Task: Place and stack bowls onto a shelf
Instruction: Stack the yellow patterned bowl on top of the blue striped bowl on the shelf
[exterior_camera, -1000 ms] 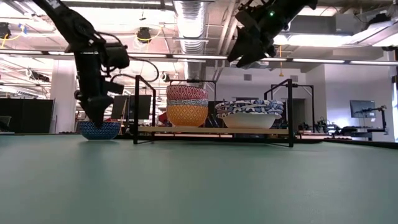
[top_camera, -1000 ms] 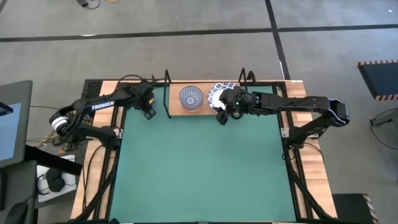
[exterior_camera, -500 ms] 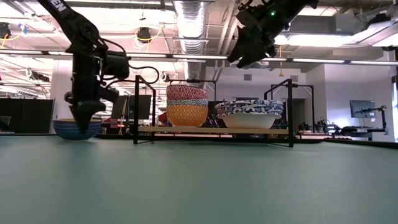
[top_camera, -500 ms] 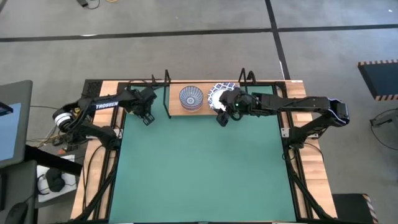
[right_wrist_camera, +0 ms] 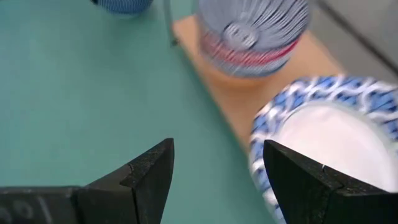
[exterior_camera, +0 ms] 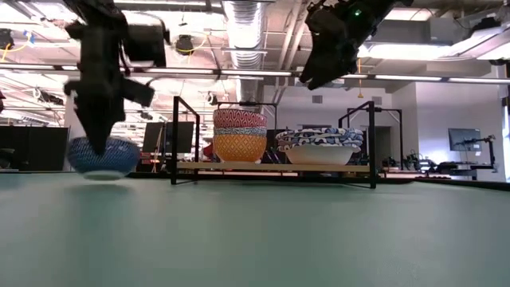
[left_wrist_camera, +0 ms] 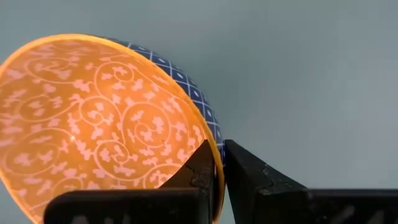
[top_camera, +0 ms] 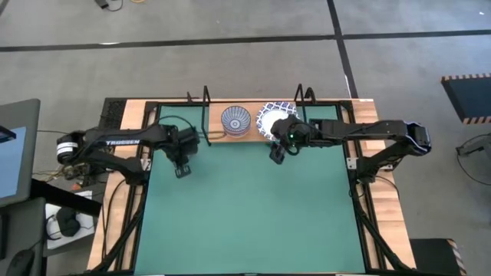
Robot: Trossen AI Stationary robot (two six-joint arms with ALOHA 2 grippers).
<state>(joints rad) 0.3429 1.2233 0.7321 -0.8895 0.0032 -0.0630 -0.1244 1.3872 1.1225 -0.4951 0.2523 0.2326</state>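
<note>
My left gripper (top_camera: pixel 182 167) is shut on a bowl (exterior_camera: pixel 100 157) that is blue-latticed outside and orange-patterned inside (left_wrist_camera: pixel 93 124). It sits left of the shelf and low over the green mat. The light-wood shelf (top_camera: pixel 255 134) stands at the mat's far edge. On it rests a stack with an orange-yellow bowl below, a grey-blue one, and a red bowl with a grey-blue ribbed inside (top_camera: pixel 235 120) on top. Right of that is a stack of white blue-rimmed bowls (exterior_camera: pixel 319 147). My right gripper (top_camera: pixel 276 153) hangs open in the air before the white stack, with nothing between its fingers (right_wrist_camera: pixel 217 180). My left gripper pinches the bowl's rim (left_wrist_camera: pixel 208 146), with one finger inside the bowl (left_wrist_camera: pixel 199 165) and the other outside against the blue wall (left_wrist_camera: pixel 249 174). The fingers come from above, pointing down. The bowl hangs mouth up below them, and I cannot tell whether its foot is clear of the mat.
The shelf's black wire frame rises at both ends (exterior_camera: pixel 174 139) (exterior_camera: pixel 373 143). Bare board shows left of the tall stack (top_camera: pixel 216 132). The green mat (top_camera: pixel 245 215) stretches wide toward the near edge. Wooden table borders and cables lie at the left (top_camera: pixel 115 199).
My left gripper has moved from beside the shelf's left end toward the table's near edge. It brought the blue-and-orange bowl with it, so the bowl now shows larger and nearer in the low view.
</note>
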